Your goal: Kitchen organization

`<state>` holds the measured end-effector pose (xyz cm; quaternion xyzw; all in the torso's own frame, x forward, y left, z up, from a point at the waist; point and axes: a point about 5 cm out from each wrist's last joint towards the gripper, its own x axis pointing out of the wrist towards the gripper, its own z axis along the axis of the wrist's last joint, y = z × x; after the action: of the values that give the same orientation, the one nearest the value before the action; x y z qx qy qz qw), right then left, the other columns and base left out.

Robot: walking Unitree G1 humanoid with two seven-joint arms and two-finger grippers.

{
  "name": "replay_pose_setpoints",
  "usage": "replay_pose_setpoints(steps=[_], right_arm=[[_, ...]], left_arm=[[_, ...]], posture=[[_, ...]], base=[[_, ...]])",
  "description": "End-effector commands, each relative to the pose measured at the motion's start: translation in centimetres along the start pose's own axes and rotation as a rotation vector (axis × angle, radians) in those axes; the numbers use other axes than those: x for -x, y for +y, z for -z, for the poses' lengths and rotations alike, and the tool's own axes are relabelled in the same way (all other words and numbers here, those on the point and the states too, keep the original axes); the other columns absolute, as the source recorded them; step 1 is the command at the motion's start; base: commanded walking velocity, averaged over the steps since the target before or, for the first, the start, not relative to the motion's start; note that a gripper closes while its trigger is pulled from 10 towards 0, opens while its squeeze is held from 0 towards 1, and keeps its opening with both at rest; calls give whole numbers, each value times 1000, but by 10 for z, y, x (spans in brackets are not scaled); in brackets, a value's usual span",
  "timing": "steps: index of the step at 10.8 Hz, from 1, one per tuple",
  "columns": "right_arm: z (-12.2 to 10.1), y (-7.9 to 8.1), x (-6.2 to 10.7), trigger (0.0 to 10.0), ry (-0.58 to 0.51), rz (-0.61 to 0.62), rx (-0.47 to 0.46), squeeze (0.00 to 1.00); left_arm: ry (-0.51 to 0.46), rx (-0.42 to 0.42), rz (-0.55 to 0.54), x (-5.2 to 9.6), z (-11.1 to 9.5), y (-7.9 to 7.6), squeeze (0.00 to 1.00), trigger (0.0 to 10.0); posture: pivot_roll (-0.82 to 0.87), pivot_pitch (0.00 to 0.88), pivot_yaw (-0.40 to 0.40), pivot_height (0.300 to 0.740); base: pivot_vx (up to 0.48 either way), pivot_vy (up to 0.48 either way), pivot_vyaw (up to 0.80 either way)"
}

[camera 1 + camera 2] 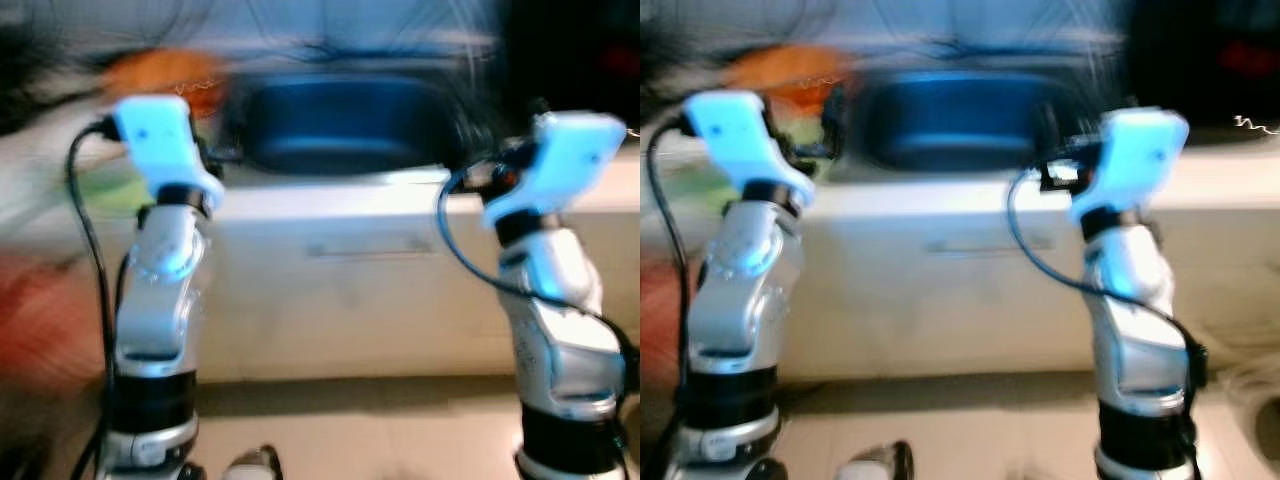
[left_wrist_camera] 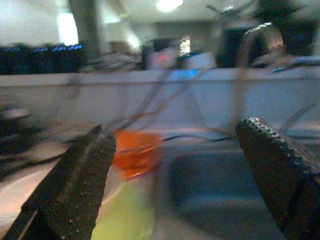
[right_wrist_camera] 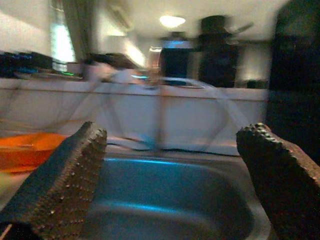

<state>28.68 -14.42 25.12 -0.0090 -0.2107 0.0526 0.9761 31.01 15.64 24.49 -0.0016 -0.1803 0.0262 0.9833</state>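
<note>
1. Both my grippers are raised at the counter edge with fingers spread wide and nothing between them: my left gripper (image 2: 175,175) faces the near-left corner of the sink, my right gripper (image 3: 170,175) looks straight into the basin.
2. Ahead of both, the sink (image 1: 345,125) is the largest thing, its long axis running left to right along the white counter (image 1: 330,195).
3. Just beyond the sink's left end sits an orange bowl (image 1: 165,70), the likeliest thing to tidy, though blur makes that a guess.
4. My left arm is clearly the nearer; the bowl lies ahead of it and slightly left.
5. Beside the bowl, nearer me, lies something pale green (image 2: 125,215), too smeared to name.
</note>
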Motion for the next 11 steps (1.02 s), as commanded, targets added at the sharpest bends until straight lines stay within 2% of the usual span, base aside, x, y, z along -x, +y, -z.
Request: replay_pose_setpoints(steps=[1, 6, 8, 11], right_arm=[[-4, 0, -1, 10000, -16, -6, -2, 0], [-6, 0, -1, 10000, -24, 8, -2, 0], [-6, 1, 0, 10000, -22, 6, -4, 0], [-3, 4, 2, 10000, -7, -7, -10, 0]], left_arm=[[-18, -10, 6, -2, -5, -1, 0, 10000], [12, -9, 19, -1, 1, -2, 0, 10000], [25, 7, 18, 0, 3, -3, 0, 10000], [47, -12, 7, 2, 9, -2, 0, 10000]], posture=[[17, 88, 21, 740], [16, 91, 22, 740], [17, 94, 22, 740], [23, 96, 18, 740]], base=[[469, 0, 0], [469, 0, 0], [0, 0, 0], [0, 0, 0]])
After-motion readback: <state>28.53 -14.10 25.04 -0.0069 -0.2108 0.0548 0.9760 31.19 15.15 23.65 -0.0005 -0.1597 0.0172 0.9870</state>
